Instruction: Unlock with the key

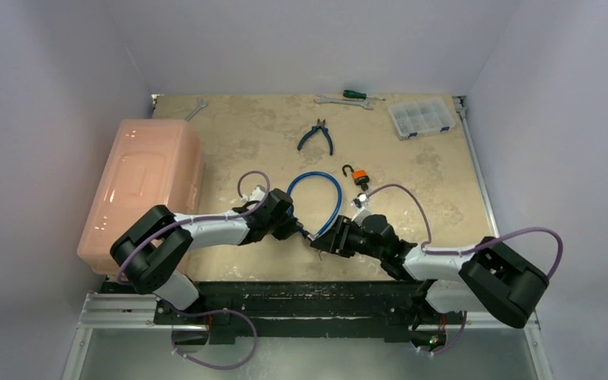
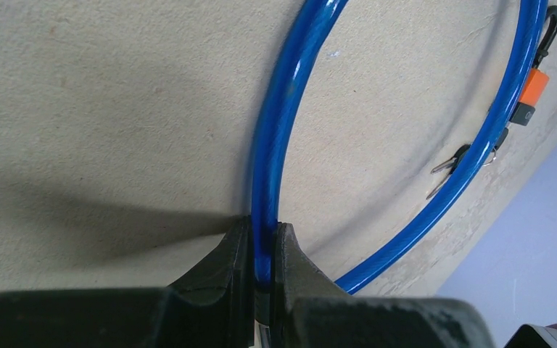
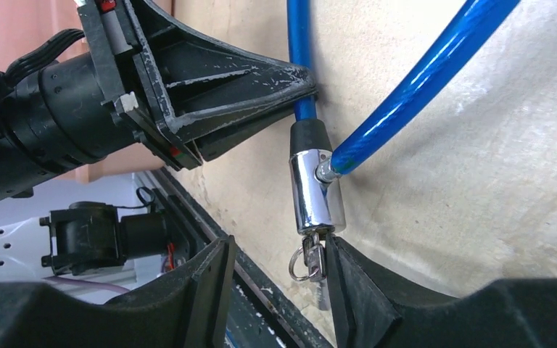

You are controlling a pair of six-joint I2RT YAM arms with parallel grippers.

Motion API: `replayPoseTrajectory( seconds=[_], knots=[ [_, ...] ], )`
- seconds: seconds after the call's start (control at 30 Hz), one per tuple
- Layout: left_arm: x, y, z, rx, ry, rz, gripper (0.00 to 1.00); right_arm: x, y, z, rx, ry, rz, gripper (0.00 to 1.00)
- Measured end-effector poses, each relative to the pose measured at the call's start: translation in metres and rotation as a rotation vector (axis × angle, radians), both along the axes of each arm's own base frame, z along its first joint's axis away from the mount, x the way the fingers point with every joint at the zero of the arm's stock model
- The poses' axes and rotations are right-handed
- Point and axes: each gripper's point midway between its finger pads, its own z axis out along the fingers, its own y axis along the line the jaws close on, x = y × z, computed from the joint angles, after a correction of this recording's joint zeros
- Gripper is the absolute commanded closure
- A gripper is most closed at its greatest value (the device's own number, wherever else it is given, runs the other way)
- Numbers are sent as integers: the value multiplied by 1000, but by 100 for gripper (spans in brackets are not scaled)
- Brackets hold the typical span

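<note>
A blue cable lock lies in a loop on the table. Its chrome lock cylinder has the key in its lower end, with a small ring hanging from the key. My left gripper is shut on the blue cable just above the cylinder. My right gripper is open around the key. The key lies close against the right finger, with a wide gap to the left finger. In the top view both grippers meet near the table's front edge, the left beside the right.
A pink plastic box stands at the left. Blue pliers and an orange padlock lie beyond the cable. At the back are a wrench, a screwdriver and a clear organiser. The table's front edge is near the grippers.
</note>
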Motion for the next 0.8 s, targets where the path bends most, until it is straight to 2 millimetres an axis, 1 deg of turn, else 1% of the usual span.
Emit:
replayPoseTrajectory(
  seconds=[0.1,0.2,0.33,0.57,0.67,0.77,0.8],
  knots=[
    [1,-3,-1,-3,7,-6,100,-2,-5,-1,-18,-8,-6,50],
    [1,-5,-1,-6,12,-9,100,-1,-10,-5,-44,-7,-17,52],
    [1,-6,-2,-8,14,-12,100,-2,-12,-13,-71,5,-19,58],
    [1,-8,-2,-19,16,-17,100,-3,-15,-32,-116,36,-19,71],
    [1,-9,-2,-23,16,-19,100,-2,-15,-35,-121,37,-20,81],
    [2,-9,-2,-26,16,-18,100,-2,-15,-37,-126,36,-18,100],
    [2,-9,-1,-26,16,-17,100,-2,-15,-37,-126,34,-16,100]
  ],
)
